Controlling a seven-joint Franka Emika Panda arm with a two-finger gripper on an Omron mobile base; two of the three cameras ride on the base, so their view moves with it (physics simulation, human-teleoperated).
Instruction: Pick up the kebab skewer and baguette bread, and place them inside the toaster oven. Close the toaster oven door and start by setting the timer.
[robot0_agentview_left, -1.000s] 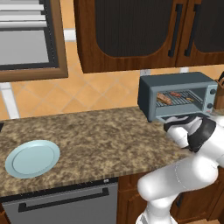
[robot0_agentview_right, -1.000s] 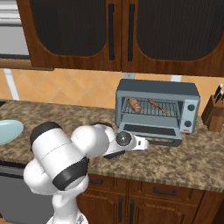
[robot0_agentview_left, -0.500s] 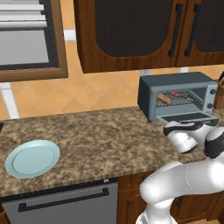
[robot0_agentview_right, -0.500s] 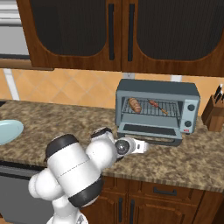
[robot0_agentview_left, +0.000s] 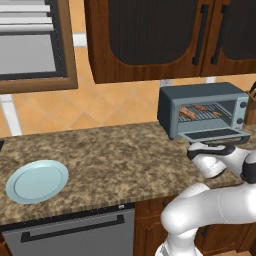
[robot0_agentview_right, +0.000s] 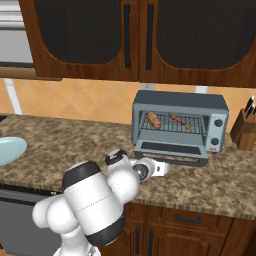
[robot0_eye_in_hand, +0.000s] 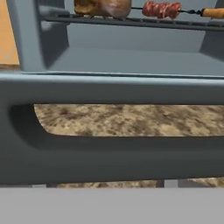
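On your far left in the left base view a pale blue plate lies on the speckled stone counter, well apart from everything else. Below the counter edge sits a grey appliance front with a dark bar handle, cut off at the bottom of the frame.

Moving right, the gripper is held low at the counter's front edge, just before the toaster oven door, which hangs down flat and open. Your jaws are spread wide and hold nothing. In the hand view the door's bar handle runs straight across close in front of the camera, with counter showing through the gap behind it; whether the fingers touch the handle you cannot tell, since the tips are hard to make out at the bottom of that view.

The toaster oven stands against the tiled wall beneath the dark wooden cabinets. On its wire rack the baguette bread lies to the left and the kebab skewer to the right, near each other; in the hand view both are cut off by the top edge. Two knobs sit on the oven's right panel with a small red mark below them; no writing can be read.

At the far right a knife block is cut off by the frame.
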